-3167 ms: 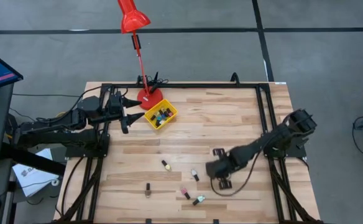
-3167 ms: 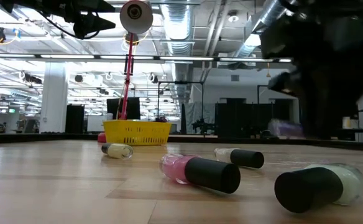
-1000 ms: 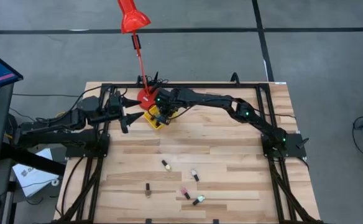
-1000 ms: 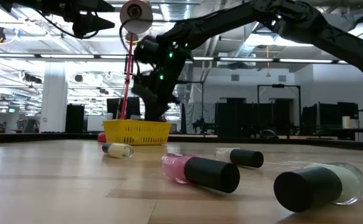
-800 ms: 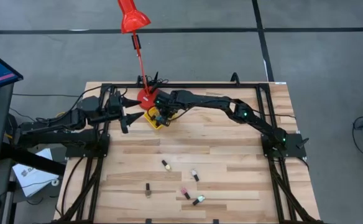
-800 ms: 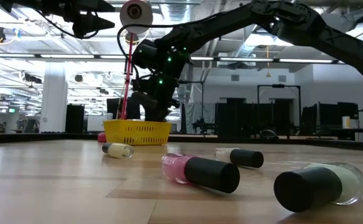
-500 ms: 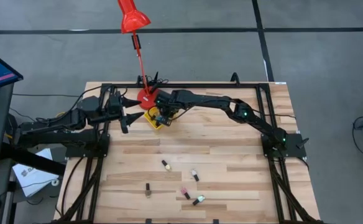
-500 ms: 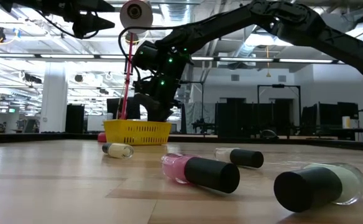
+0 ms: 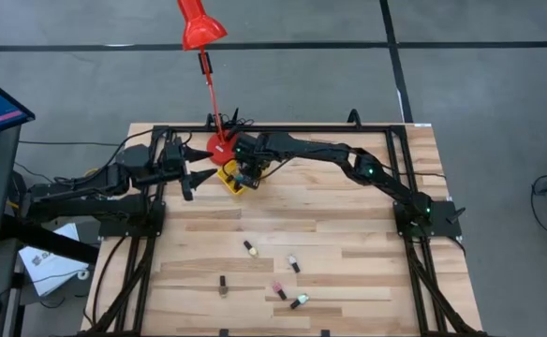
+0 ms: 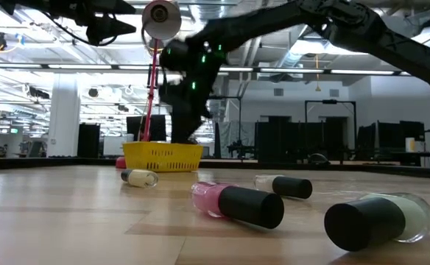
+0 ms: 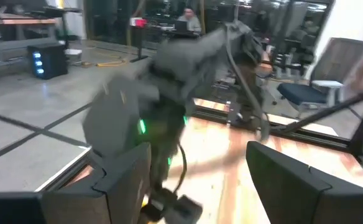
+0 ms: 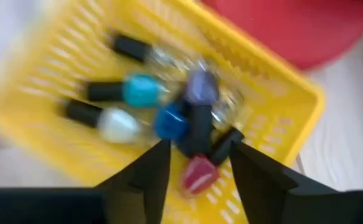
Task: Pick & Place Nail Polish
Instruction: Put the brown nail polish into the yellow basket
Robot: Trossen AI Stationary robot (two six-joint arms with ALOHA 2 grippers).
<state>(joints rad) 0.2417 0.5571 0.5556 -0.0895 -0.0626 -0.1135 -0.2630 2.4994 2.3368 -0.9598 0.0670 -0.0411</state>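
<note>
Inside the yellow basket [image 12: 275, 93], several nail polish bottles [image 12: 169, 118] lie piled; the right gripper [image 12: 197, 163] hovers above, fingers open and empty. The left gripper [image 11: 194, 180] waits beside it, fingers open.

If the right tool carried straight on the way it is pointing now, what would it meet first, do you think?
Probably the nail polish bottles piled in the yellow basket. The right tool points down into it with open fingers; depth is hard to judge.
</note>
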